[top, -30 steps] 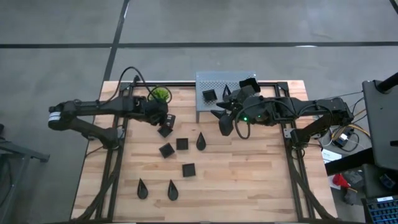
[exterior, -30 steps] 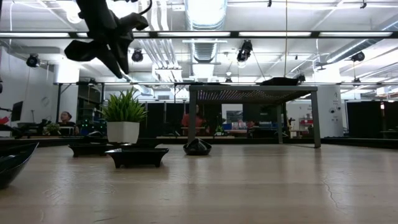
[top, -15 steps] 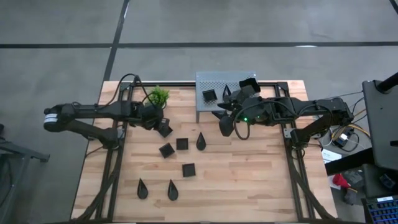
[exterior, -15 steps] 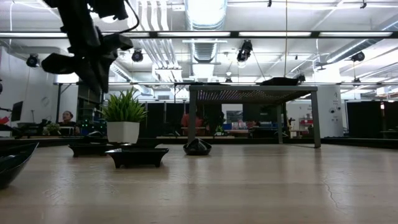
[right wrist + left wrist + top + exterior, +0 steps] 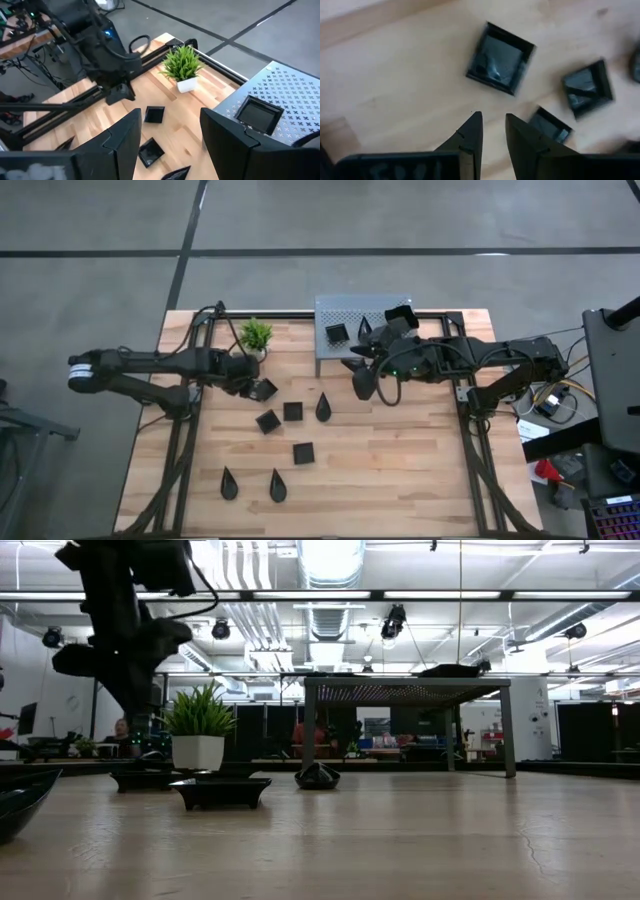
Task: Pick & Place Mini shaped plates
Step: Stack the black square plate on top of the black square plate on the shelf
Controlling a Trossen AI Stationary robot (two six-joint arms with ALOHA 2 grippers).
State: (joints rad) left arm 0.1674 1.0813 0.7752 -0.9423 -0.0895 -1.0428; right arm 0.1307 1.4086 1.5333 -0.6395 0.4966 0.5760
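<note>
The wooden plank counter (image 5: 400, 470) carries a grey perforated metal shelf (image 5: 345, 308) at its far edge, a green potted plant (image 5: 256, 334) beside it toward the far left corner, and small black dishes. Since a second ago the left arm has drawn back toward the left edge, uncovering the plant, and its left hand (image 5: 252, 385) now hangs just beside a square plate (image 5: 266, 389) on the boards; the right arm has not moved. The left hand's fingers (image 5: 470, 137) stand a narrow gap apart with nothing between them. The right hand (image 5: 362, 380), half open and empty, hovers by the shelf's front edge. More square plates (image 5: 292, 411) sit mid-counter, glossy with raised rims. Teardrop plates (image 5: 277, 485) lie near the front edge. One square plate, and perhaps a teardrop, rest on the shelf.
</note>
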